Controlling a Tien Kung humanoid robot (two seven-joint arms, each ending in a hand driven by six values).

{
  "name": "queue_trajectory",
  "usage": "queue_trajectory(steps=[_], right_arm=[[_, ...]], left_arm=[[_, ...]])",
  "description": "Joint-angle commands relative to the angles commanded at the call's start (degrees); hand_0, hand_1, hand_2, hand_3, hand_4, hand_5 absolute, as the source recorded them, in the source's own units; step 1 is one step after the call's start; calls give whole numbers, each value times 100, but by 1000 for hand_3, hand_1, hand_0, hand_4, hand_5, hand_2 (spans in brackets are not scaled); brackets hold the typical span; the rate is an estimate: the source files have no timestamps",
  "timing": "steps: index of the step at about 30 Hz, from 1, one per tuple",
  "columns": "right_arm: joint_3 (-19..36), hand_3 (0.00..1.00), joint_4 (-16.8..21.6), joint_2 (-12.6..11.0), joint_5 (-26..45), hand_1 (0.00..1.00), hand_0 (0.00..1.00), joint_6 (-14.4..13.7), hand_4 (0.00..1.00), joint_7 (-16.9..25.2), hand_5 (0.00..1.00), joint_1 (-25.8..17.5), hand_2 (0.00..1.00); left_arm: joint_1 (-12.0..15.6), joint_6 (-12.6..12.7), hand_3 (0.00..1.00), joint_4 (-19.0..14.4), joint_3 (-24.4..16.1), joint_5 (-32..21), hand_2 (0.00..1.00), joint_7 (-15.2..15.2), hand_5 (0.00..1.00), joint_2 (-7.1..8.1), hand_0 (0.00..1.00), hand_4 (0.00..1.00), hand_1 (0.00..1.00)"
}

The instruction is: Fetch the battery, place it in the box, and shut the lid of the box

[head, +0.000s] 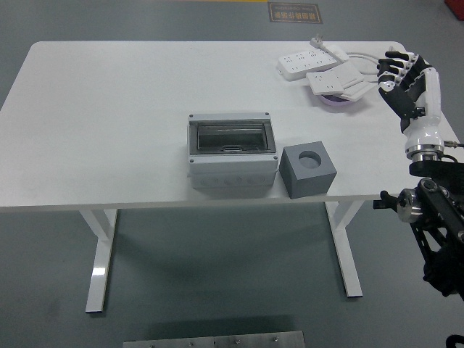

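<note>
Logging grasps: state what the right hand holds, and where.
Nothing. The right hand hovers open at the table's right edge, beside the power strips, touching none.

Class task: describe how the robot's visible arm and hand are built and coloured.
Only the right arm shows. Its five-fingered right hand has black fingers with white segments, a white forearm shell with black underside, a silver wrist ring, then black jointed links with a metal disc below.

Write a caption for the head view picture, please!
Robot's right hand hovers open near power strips, with grey box and grey block waiting on white table.
</note>
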Motion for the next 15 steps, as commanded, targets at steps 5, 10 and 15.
queue_trajectory(steps=[5,10,15], right_arm=[[-19,566,-46,17,-306,566,549,-71,627,-242,2,46,542],[-58,720,-86,55,-391,580,540,-233,770,-195,17,80,571],[-86,822,-127,108,-340,587,579,-379,855,24,101,112,633]], left_arm=[[-17,1,867,1,-17,14,853,0,890,17,863,908,912],[-29,-7,867,-6,-77,73,853,0,888,23,863,908,912],[-26,-17,866,-12,-137,134,853,0,885,32,863,911,911]])
